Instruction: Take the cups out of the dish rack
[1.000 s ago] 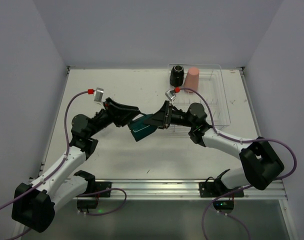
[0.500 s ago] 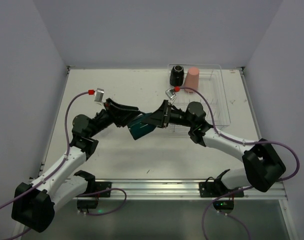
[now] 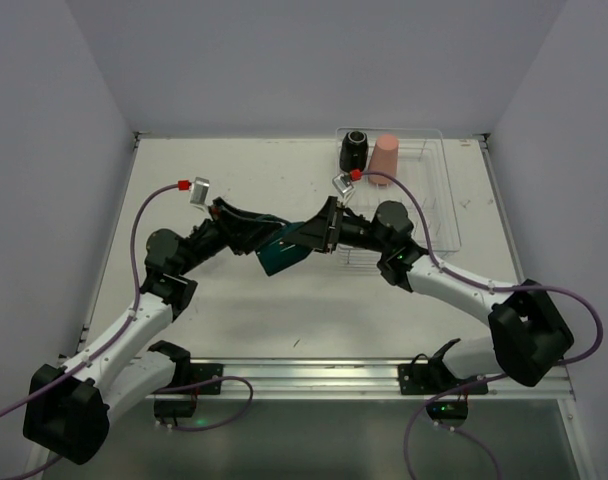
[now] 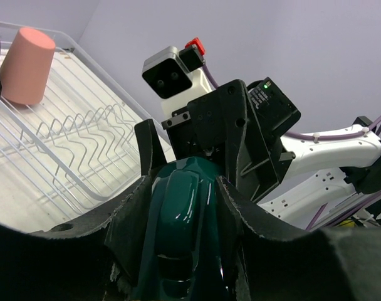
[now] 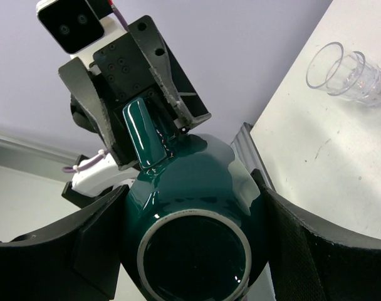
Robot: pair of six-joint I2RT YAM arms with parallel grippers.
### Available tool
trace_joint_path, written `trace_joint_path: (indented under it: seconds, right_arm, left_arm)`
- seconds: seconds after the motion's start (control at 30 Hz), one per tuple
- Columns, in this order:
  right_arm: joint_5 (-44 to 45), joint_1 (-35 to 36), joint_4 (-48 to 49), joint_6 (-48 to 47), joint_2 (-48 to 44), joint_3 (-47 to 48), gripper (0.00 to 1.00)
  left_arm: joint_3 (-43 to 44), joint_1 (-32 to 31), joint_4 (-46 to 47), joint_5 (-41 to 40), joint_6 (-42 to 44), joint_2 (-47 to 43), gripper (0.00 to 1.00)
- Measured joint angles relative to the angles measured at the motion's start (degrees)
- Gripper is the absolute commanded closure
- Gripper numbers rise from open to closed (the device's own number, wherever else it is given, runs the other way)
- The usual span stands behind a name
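left arm (image 3: 134, 320) comes in from the near-left corner, right arm (image 3: 454, 290) from the near-right; they meet mid-table (image 3: 234, 320), just left of the dish rack (image 3: 449, 200)

left gripper (image 4: 181, 200): fingers (image 4: 131, 219) part open around the handle of the dark teal cup (image 3: 281, 252), one pad on each side of it. Lower part of the handle is lost in shadow in the left wrist view

top view shows a good part of that cup; both grippers cover the rest of it. It sits between the two wrists, outside the rack. Can't tell from above whether it touches the table

right gripper (image 5: 190, 232): mostly open span, clamped on the cup's round body from the opposite side. A ringed end of the cup faces the right wrist camera; mouth or base, can't tell

clear cups (image 5: 348, 70): seen only in the right wrist view, on the table, touching or nested, unclear which

black cup (image 3: 354, 150) and salmon-pink tumbler (image 3: 384, 155) are in the rack's far-left corner, side by side, tumbler mouth down. Right arm and its cable (image 3: 409, 205) overlap the rack's near-left part
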Motion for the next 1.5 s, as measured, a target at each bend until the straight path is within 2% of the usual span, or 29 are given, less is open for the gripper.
trace_joint_path:
  seconds: [0.23,0.43,0.63,0.67,0.73,0.87,0.9,0.93,1.0,1.03,1.1,1.13,1.27,1.5]
  right_arm:
    - [0.1,0.6,0.0,0.1,2.5,0.8,1.00]
    - [0.2,0.7,0.5,0.3,3.1,0.8,1.00]
    - [-0.1,0.8,0.8,0.4,3.1,0.8,1.00]
    - [-0.1,0.8,0.9,0.4,3.1,0.8,1.00]
    - [-0.7,0.7,1.5,1.1,3.1,0.8,1.00]
    - [-1.0,0.6,2.3,1.4,3.1,0.9,1.00]
    - [-1.0,0.6,2.3,1.4,3.1,0.9,0.95]
    - [-1.0,0.5,2.1,1.4,3.1,0.9,0.73]
    - [-1.0,0.5,1.4,1.0,3.1,1.0,0.48]
    - [-1.1,0.3,0.4,0.7,3.0,1.5,0.25]
    - [-1.3,0.0,-2.8,-0.7,2.4,3.1,0.04]
    - [-0.7,0.0,-5.7,-2.4,1.8,4.4,0.01]
    - [2.4,1.1,-17.9,-10.1,-0.2,8.4,0.01]
    - [7.8,1.1,-31.4,-16.3,-5.0,9.5,0.01]
  left_arm:
    - [0.0,-0.2,0.5,-0.1,-0.1,0.6,0.49]
    - [0.0,-0.6,1.2,-0.2,-0.1,1.5,0.51]
    - [0.0,-0.7,1.3,-0.7,0.0,2.0,0.67]
    - [0.0,-0.7,1.3,-0.9,0.0,2.1,0.80]
    - [0.0,-0.6,1.6,-1.0,-0.9,2.3,0.99]
    - [0.3,-0.7,2.1,-1.2,-1.0,2.5,1.00]
    - [0.3,-0.7,2.1,-1.2,-1.0,2.6,1.00]
    - [0.5,-0.7,1.8,-1.2,-1.0,2.7,1.00]
    - [1.3,-0.7,0.0,-1.1,-0.5,2.8,1.00]
    - [2.2,-0.7,-1.9,-1.0,-0.1,2.8,1.00]
    - [4.8,-0.7,-6.2,-0.8,1.1,2.8,1.00]
    - [6.5,-0.8,-8.8,-0.9,2.5,2.9,1.00]
    - [12.4,-1.7,-19.2,-0.7,8.2,3.8,1.00]
    - [19.3,-3.0,-33.6,1.2,15.5,6.2,1.00]
